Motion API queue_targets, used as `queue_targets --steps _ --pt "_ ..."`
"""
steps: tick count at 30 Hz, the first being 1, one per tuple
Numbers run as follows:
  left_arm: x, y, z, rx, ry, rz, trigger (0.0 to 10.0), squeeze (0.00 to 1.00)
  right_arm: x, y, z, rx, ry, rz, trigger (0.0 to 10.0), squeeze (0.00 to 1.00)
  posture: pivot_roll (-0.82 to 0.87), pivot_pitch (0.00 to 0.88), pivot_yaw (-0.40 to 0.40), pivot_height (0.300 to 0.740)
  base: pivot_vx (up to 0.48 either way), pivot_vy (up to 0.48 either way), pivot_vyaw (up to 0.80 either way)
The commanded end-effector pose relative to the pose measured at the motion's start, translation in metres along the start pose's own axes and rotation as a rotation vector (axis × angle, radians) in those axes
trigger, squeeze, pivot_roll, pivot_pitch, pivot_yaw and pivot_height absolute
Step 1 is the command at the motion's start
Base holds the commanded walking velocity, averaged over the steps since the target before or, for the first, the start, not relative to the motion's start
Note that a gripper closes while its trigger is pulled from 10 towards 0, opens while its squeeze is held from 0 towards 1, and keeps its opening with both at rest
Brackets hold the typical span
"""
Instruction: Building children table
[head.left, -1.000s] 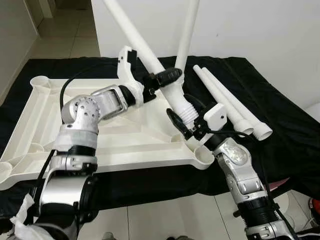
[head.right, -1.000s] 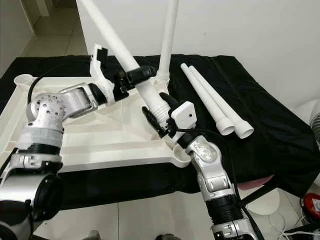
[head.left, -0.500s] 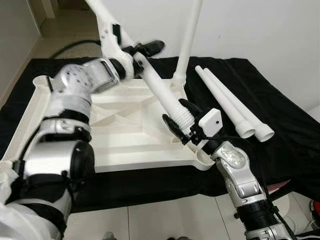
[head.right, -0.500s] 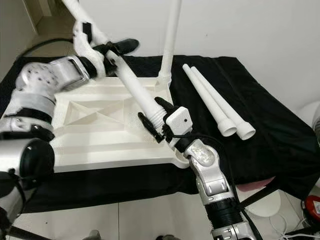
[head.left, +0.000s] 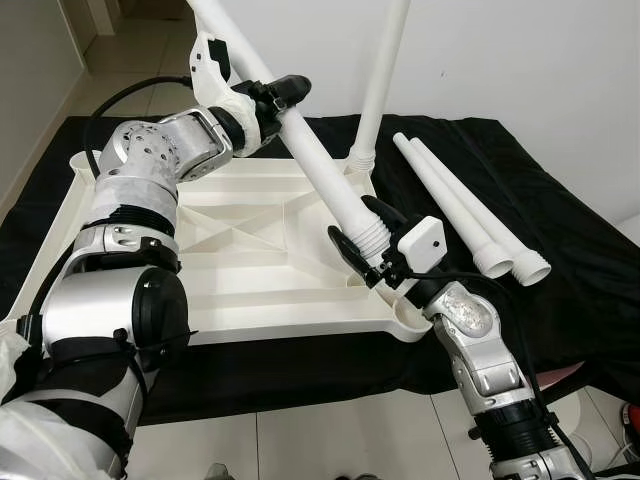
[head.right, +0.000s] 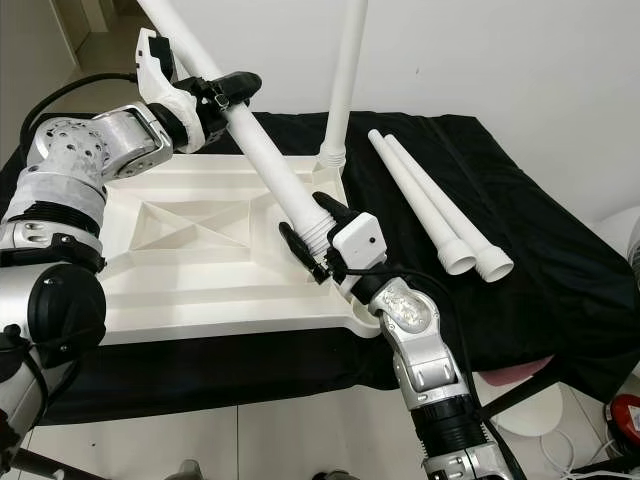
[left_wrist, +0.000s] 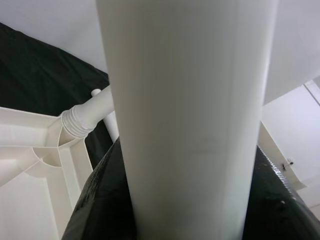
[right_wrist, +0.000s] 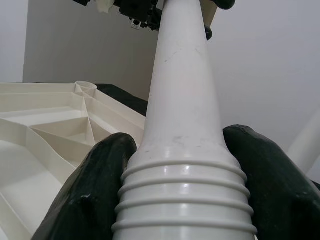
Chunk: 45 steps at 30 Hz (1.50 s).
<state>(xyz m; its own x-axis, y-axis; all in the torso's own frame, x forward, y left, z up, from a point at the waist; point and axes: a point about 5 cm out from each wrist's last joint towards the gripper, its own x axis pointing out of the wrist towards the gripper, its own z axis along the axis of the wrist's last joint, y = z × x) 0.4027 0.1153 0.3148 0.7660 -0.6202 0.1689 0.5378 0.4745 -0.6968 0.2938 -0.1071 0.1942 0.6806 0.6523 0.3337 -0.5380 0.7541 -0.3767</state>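
Observation:
A white table top (head.left: 240, 290) lies upside down on a black cloth. One white leg (head.left: 383, 80) stands upright in its far right corner. A second white leg (head.left: 320, 175) leans over the top, held at both ends. My left gripper (head.left: 275, 95) is shut on its upper shaft, which looms large in the left wrist view (left_wrist: 190, 125). My right gripper (head.left: 365, 240) is shut on the ribbed threaded end (right_wrist: 182, 150), black fingers (right_wrist: 95, 195) on either side. That end hovers just above the near right corner socket (head.left: 410, 315).
Two loose white legs (head.left: 460, 215) lie side by side on the black cloth (head.left: 560, 230) to the right of the top. A white wall rises close behind. White tiled floor (head.left: 330, 440) runs along the near edge of the cloth.
My left arm has risen and its gripper has shifted up the leaning leg, toward the far left. The right gripper keeps the threaded end near the corner socket.

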Motion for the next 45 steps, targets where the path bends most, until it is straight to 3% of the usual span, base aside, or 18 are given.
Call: queue_targets --steps 1,4,5,10,17,18,25,30,37,39,40,45 --pt "0.004 -0.010 0.004 0.009 -0.009 -0.069 0.0 0.00 0.001 -0.004 -0.001 -0.001 0.007 -0.018 10.0 0.00 0.04 0.020 -0.024 0.740 0.000 0.000 0.00" --pt "0.005 -0.011 0.003 -0.002 -0.002 -0.079 0.0 0.00 0.001 -0.004 0.000 0.007 0.003 -0.022 10.0 0.00 0.04 0.022 -0.024 0.740 0.000 0.000 0.00" --pt "0.005 -0.010 0.004 -0.023 0.005 -0.073 10.0 0.00 0.000 -0.004 -0.001 0.027 0.002 -0.022 10.0 1.00 0.04 0.023 -0.024 0.740 0.000 0.000 0.00" --pt "0.003 -0.006 0.009 -0.066 -0.015 -0.039 10.0 0.00 -0.002 -0.007 0.001 0.084 -0.012 -0.045 10.0 1.00 0.04 0.029 -0.021 0.740 0.000 0.000 0.00" --pt "0.000 -0.006 0.015 -0.034 -0.041 -0.041 10.0 0.00 -0.005 -0.015 0.003 0.154 -0.019 -0.124 10.0 1.00 0.05 0.033 -0.025 0.740 0.000 0.000 0.00" --pt "-0.001 -0.006 0.017 -0.018 -0.047 -0.040 10.0 0.00 -0.005 -0.017 0.003 0.171 -0.009 -0.133 10.0 0.00 0.04 0.035 -0.027 0.740 0.000 0.000 0.00" --pt "-0.004 -0.003 0.024 0.043 -0.102 -0.017 10.0 0.00 -0.005 -0.018 0.007 0.159 0.026 -0.085 10.0 0.00 0.04 0.037 -0.024 0.740 0.000 0.000 0.00" --pt "-0.010 0.003 0.033 0.019 -0.145 0.003 10.0 0.00 -0.012 -0.013 -0.003 0.096 0.145 0.025 10.0 0.00 0.04 0.039 -0.026 0.740 0.000 0.000 0.00" --pt "-0.017 0.009 0.043 0.017 -0.188 0.031 10.0 0.00 -0.020 -0.013 -0.008 0.089 0.171 0.037 10.0 0.00 0.04 0.043 -0.028 0.740 0.000 0.000 0.00" --pt "-0.018 0.008 0.044 0.046 -0.196 0.028 10.0 0.00 -0.020 -0.015 -0.007 0.095 0.177 0.031 10.0 0.00 0.04 0.044 -0.029 0.740 0.000 0.000 0.00" --pt "-0.016 0.005 0.040 0.130 -0.189 0.025 10.0 0.00 -0.017 -0.018 -0.003 0.095 0.184 0.016 10.0 0.00 0.04 0.043 -0.030 0.740 0.000 0.000 0.00" --pt "-0.013 0.008 0.032 0.222 -0.185 0.061 10.0 0.00 -0.006 -0.026 0.000 0.029 0.219 -0.035 10.0 0.00 0.03 0.042 -0.024 0.740 0.000 0.000 0.00"
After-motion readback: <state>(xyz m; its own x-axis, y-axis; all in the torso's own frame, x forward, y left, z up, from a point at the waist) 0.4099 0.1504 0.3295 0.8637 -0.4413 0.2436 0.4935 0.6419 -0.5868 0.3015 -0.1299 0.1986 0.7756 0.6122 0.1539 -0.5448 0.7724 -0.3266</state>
